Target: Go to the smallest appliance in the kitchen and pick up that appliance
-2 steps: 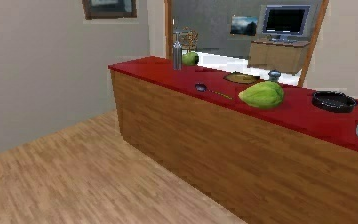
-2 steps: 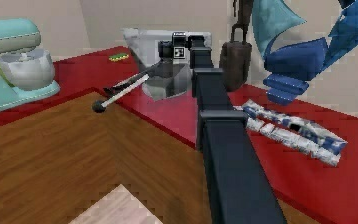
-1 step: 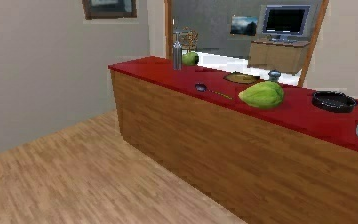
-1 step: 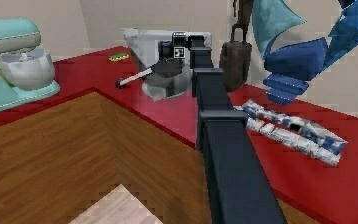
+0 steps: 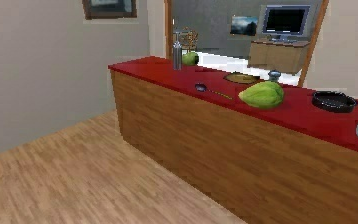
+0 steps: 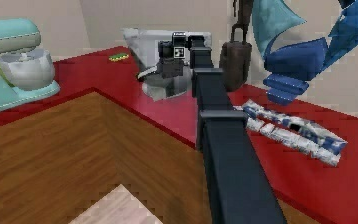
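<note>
Gripper [image 6: 165, 72] at a white appliance [image 6: 139, 42] on the red counter [image 6: 87, 72]; its state, and whether it holds anything, cannot be told.

From my remote station, I see a long counter [image 5: 187, 140] with a red top and wood-plank sides crossing a kitchen over pale wood flooring [image 5: 57, 185]. A framed picture [image 5: 109, 8] hangs on the plain grey wall [image 5: 37, 70]; through a doorway [image 5: 212, 25] behind, a television [image 5: 287, 20] sits on a low cabinet [image 5: 277, 55].
</note>
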